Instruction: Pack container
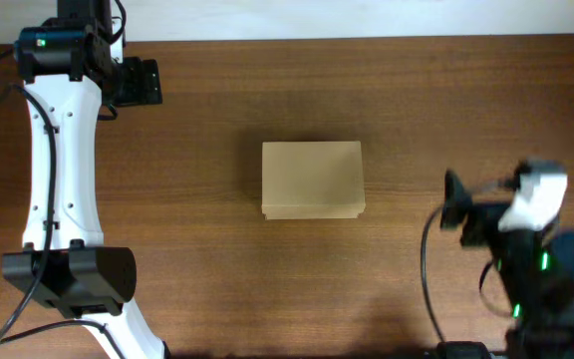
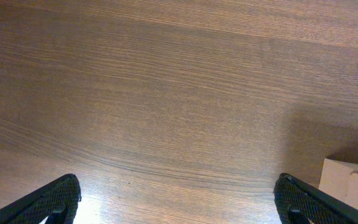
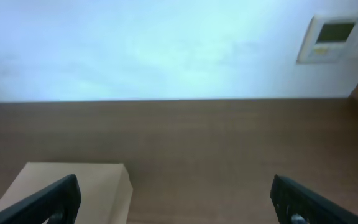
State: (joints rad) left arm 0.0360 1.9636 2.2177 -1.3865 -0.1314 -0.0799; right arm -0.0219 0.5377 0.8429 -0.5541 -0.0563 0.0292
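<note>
The container (image 1: pixel 312 178) is a plain tan cardboard box with its flap lid shut, in the middle of the table. A corner of it shows at the lower right of the left wrist view (image 2: pixel 353 185) and at the lower left of the right wrist view (image 3: pixel 73 182). My left gripper (image 1: pixel 140 82) is at the far left of the table, well away from the box; in its wrist view (image 2: pixel 178 202) the fingers are wide apart with bare wood between them. My right gripper (image 1: pixel 453 199) is right of the box, raised; its fingers (image 3: pixel 174 202) are wide apart and empty.
The brown wooden table (image 1: pixel 417 100) fills the scene. A pale wall with a small wall panel (image 3: pixel 328 37) shows beyond the table's far edge in the right wrist view. The left arm's white links (image 1: pixel 63 160) run along the left side.
</note>
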